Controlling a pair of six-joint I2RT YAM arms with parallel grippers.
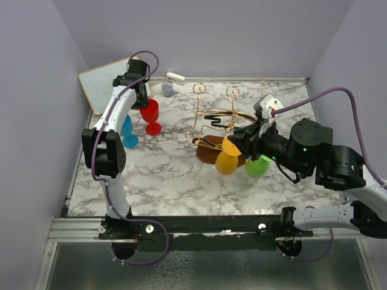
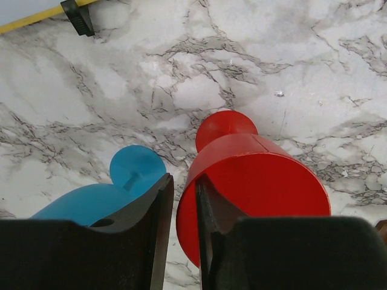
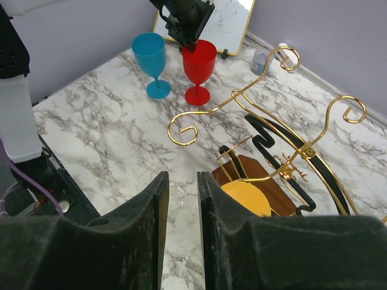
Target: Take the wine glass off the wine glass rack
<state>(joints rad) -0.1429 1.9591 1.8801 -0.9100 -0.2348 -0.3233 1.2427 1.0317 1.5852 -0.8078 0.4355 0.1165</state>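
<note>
Your left gripper [image 2: 184, 188] sits on the rim of the red wine glass [image 2: 260, 181] in the upper left of the top view. One finger [image 2: 158, 232] is outside the bowl and the other is inside, with the red wall between them. It is opening to let go of that wall. The glass stands upright on its foot on the marble table [image 1: 169, 178], well apart from the wine glass rack [image 1: 208, 152]. A blue wine glass [image 1: 127, 128] stands just beside it, to its left in the top view.

Your right gripper [image 3: 183, 181] hovers by the right side of the rack at the centre of the frame. Its fingers are a little apart and grasp nothing. An orange wine glass [image 1: 226, 163] and a green wine glass [image 1: 257, 167] are at the rack's near side, below that gripper in the top view.
</note>
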